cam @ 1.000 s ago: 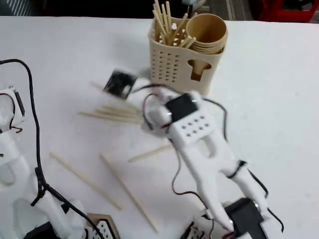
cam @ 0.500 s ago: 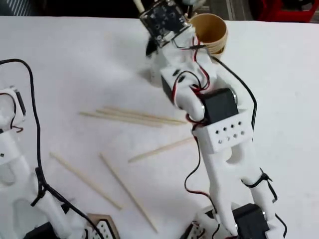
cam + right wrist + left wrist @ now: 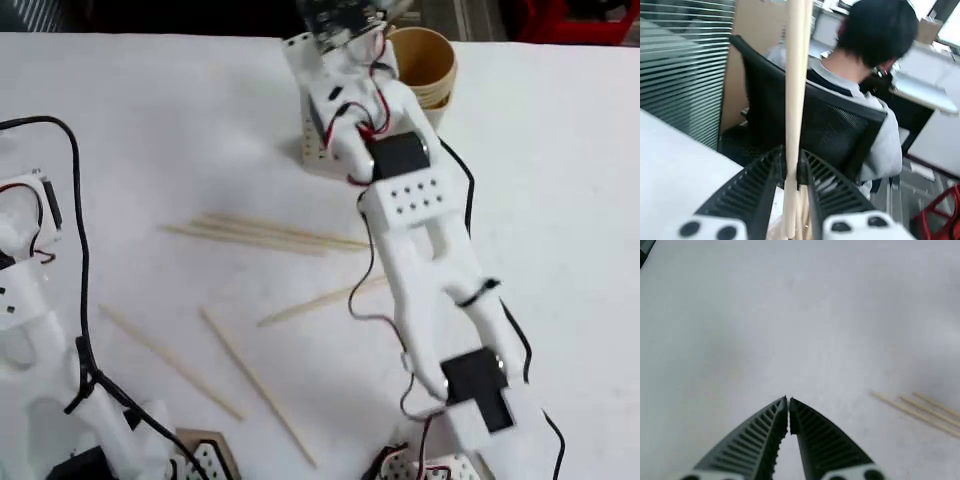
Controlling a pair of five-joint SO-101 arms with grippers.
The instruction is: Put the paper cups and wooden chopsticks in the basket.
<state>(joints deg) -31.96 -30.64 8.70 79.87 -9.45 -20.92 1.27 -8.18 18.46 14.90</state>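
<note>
1. At the bottom left of the high view, the left arm sits low. Its end effector is pressed closed with nothing between the jaws and points at bare surface.
2. Two stray chopsticks lie just beyond that arm, in the lower middle of the high view. They are a long chopstick and a shorter chopstick, apart from each other and both angled the same way.
3. Further up, a single chopstick lies partly under the right arm's forearm. Above it, a bundle of chopsticks lies almost level across the middle of the frame.
4. At the top centre, the right arm stretches over the basket, hiding most of it. The paper cups are stacked inside, at its right.
5. The right end effector is clamped tight on a held chopstick, possibly two pressed together. It stands upright, and pale stick tops show just below the jaws.
6. The step in hand looks like dropping this stick into the basket.
   - Keep the stick vertical and lower it until its bottom end is clearly inside the rim.
   - Open only slightly so it slides down instead of springing sideways.
   - Lift straight up afterwards. A sideways pull could snag the standing sticks or tip the light basket.
</note>
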